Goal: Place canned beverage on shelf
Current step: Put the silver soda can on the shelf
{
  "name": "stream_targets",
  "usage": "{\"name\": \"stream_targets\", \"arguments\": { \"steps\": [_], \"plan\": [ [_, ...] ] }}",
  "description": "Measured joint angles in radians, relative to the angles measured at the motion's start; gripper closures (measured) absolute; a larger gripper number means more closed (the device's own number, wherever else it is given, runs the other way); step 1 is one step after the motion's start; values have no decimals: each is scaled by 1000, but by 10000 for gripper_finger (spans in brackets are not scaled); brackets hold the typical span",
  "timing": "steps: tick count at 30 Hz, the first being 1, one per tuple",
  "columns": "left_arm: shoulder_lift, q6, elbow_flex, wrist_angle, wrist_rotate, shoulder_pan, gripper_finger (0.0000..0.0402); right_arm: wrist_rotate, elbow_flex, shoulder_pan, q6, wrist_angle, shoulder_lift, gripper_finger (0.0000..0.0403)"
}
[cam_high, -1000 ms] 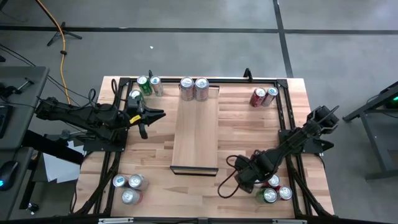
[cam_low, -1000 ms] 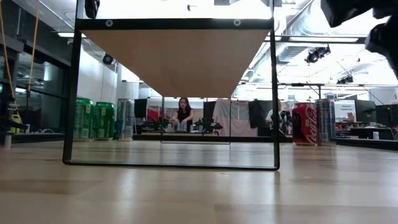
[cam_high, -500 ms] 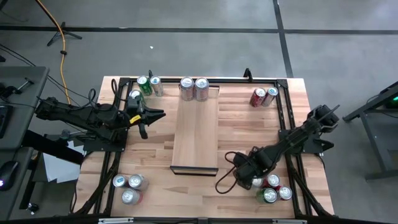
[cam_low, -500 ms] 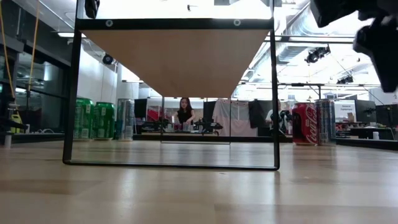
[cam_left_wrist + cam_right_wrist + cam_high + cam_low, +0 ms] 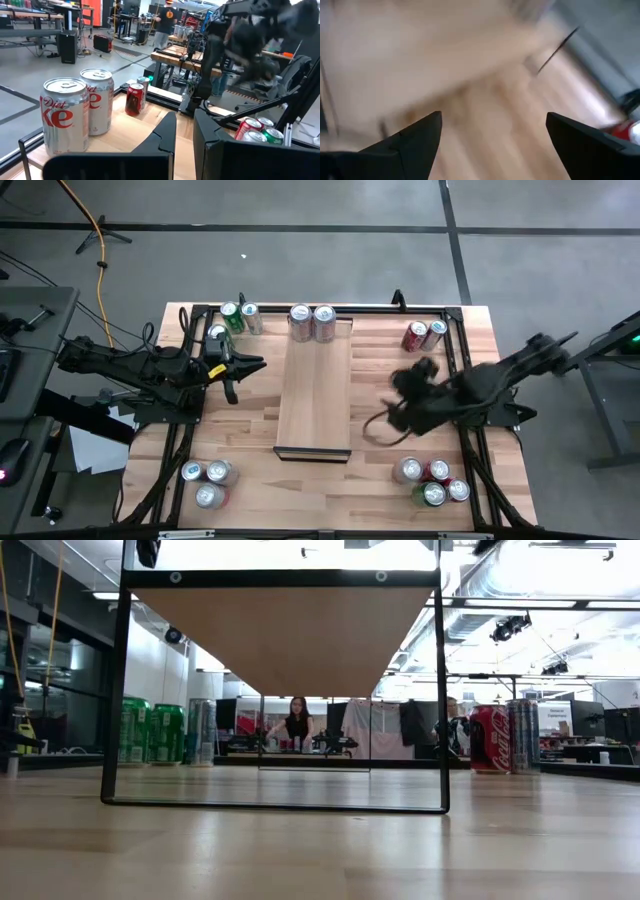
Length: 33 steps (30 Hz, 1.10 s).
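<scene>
While the right gripper (image 5: 400, 395) is being carried with its fingers spread wide and empty, the shelf (image 5: 315, 385) is lying just beside it, two cans (image 5: 312, 322) standing at the far end. A can (image 5: 408, 471) should probably be approached squarely and gripped mid-body. The left gripper (image 5: 250, 364), fingers together, is being kept waiting across the shelf.

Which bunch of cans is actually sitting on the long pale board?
The two silver cans at the shelf's far end; every other group stands on the wider tabletop near its corners.
</scene>
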<state>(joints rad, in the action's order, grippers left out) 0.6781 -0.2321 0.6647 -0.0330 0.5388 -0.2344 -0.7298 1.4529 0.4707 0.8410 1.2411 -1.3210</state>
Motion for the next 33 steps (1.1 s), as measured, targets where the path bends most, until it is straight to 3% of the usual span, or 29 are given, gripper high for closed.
{"name": "stream_targets", "arguments": {
  "steps": [3,6,12,16,19,27,33],
  "plan": [
    [0,1,0,0,0,0,401,-90,-55,-17,0,-105,105,59],
    [0,7,0,0,0,0,401,-39,-158,-50,-124,-310,205,59],
    [0,55,0,5,-30,0,401,384,-438,-211,-480,-1011,339,59],
    [0,91,0,10,-138,0,401,552,-557,-328,-606,-1330,337,59],
    [0,102,0,10,-198,0,401,558,-580,-375,-609,-1383,330,59],
    [0,53,0,10,-193,0,401,565,-580,-400,-323,-1380,334,59],
    [0,53,0,10,-186,0,401,565,-580,-399,-299,-1386,334,59]
  ]
}}
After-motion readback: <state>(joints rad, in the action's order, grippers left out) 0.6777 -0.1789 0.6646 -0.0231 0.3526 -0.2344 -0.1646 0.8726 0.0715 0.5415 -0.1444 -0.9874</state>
